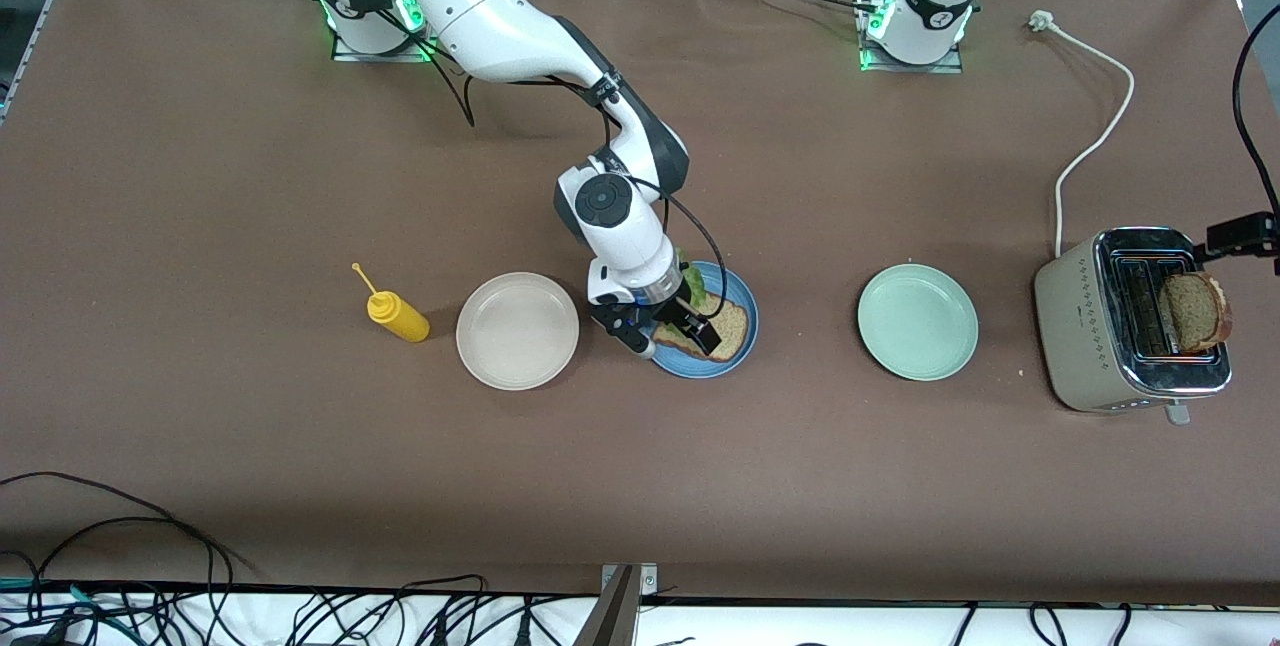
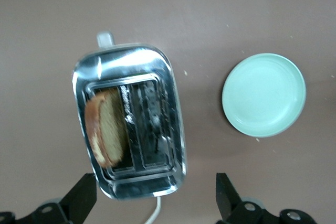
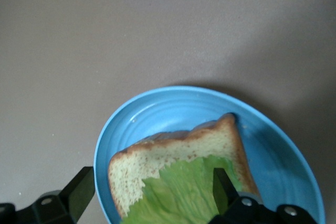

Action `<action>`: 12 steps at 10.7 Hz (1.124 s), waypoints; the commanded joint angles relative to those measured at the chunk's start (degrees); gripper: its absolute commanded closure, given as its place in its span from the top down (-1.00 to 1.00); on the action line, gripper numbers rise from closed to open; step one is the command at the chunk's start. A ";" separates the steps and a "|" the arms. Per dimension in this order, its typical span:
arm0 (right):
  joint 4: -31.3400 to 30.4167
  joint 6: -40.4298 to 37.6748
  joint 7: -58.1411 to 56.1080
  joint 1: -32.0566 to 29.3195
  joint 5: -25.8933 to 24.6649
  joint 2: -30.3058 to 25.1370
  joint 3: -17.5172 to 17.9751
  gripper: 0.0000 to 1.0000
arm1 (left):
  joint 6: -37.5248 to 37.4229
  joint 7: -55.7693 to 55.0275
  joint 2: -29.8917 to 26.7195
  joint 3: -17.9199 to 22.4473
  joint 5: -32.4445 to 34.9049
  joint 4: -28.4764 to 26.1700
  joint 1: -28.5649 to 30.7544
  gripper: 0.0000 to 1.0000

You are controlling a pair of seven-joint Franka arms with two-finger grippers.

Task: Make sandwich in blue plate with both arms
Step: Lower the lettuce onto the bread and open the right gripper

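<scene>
Centre of the front view: right gripper (image 1: 672,324), fingers spread, holding nothing, hovers over the blue plate (image 1: 745,311), apparently having placed the lettuce (image 3: 184,192) there. The sandwich (image 1: 730,326) remains open: one brown slice, ruffled green leaf. At right, the left gripper (image 2: 156,195), spread, hangs above the toaster (image 1: 1085,326), whose slice (image 1: 1195,311) likely tops it.

High front camera faces both bases; wrist cameras look straight down, close.
</scene>
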 commanded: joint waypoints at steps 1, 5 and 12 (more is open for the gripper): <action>1.43 -14.12 -1.36 0.06 0.93 -5.21 -0.13 1.00 | 6.28 9.41 4.94 -0.23 0.77 2.54 3.09 1.00; 1.17 -14.88 -1.29 0.76 1.11 -6.20 -0.13 1.00 | 6.48 10.86 5.38 -0.41 0.59 2.54 3.99 1.00; -15.51 -16.18 -36.67 -5.99 0.14 -19.18 0.13 1.00 | 2.54 10.33 2.05 -3.47 0.51 2.72 3.73 1.00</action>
